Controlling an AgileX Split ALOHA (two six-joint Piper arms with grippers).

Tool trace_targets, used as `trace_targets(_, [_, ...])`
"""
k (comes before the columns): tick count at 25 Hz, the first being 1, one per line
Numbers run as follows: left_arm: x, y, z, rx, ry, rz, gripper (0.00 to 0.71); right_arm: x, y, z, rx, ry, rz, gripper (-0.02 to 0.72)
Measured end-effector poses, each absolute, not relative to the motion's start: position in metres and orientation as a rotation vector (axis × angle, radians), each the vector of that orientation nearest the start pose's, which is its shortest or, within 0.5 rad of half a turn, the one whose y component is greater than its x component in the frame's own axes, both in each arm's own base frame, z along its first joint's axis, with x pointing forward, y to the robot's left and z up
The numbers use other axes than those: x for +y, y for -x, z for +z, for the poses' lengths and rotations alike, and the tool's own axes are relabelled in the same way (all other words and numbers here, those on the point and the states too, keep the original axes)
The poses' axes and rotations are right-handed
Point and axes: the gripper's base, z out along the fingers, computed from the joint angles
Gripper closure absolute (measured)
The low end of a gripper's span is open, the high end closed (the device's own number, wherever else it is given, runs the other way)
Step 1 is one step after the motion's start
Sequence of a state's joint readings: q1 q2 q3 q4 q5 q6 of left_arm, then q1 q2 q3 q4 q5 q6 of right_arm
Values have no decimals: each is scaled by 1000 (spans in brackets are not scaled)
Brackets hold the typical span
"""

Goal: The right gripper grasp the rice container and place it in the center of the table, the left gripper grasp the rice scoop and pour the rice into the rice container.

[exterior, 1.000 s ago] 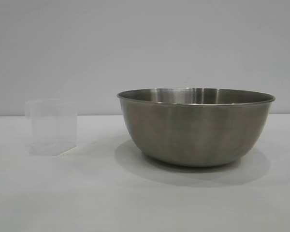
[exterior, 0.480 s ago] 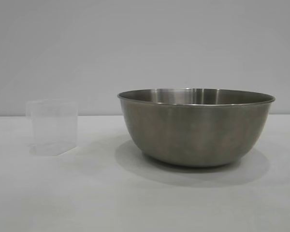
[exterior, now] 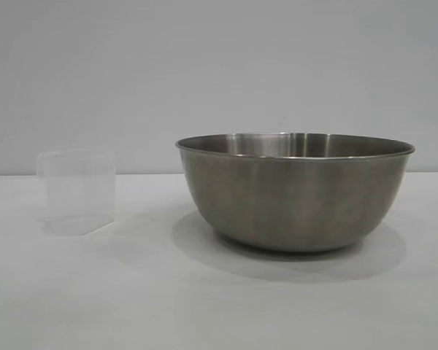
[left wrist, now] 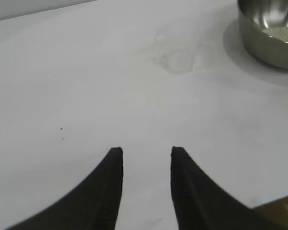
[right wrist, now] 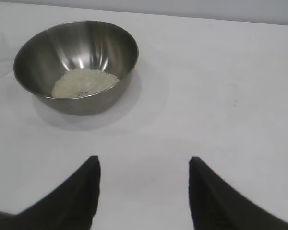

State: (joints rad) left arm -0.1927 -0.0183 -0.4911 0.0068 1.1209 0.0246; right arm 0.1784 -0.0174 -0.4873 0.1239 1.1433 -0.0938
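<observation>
The steel rice container (exterior: pixel 296 191) stands upright on the white table (exterior: pixel 131 292), right of centre in the exterior view. It shows in the right wrist view (right wrist: pixel 77 64) with a heap of rice (right wrist: pixel 84 82) on its bottom, and partly in the left wrist view (left wrist: pixel 271 31). The clear plastic rice scoop (exterior: pixel 77 191) stands upright on the table to the bowl's left; in the left wrist view it is a faint clear shape (left wrist: pixel 178 58). My left gripper (left wrist: pixel 146 152) is open and empty, well back from the scoop. My right gripper (right wrist: pixel 144 163) is open and empty, well back from the bowl.
A plain grey wall (exterior: pixel 219 65) stands behind the table. A brown patch past the table's edge (left wrist: pixel 278 213) shows in a corner of the left wrist view.
The scoop has not moved on the table, nor has the bowl. No gripper shows in the exterior view.
</observation>
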Motion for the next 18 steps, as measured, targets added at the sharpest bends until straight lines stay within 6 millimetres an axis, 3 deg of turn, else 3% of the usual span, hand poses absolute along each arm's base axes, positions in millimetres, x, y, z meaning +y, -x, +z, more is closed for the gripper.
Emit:
trace_targets(13, [3,9,270,2087,-201,-91,506,8,12,268,2100,300,200,316])
trace_targets(18, [2,9,270,2094,-63,-13,506,9,11,268,2109,204,146,316])
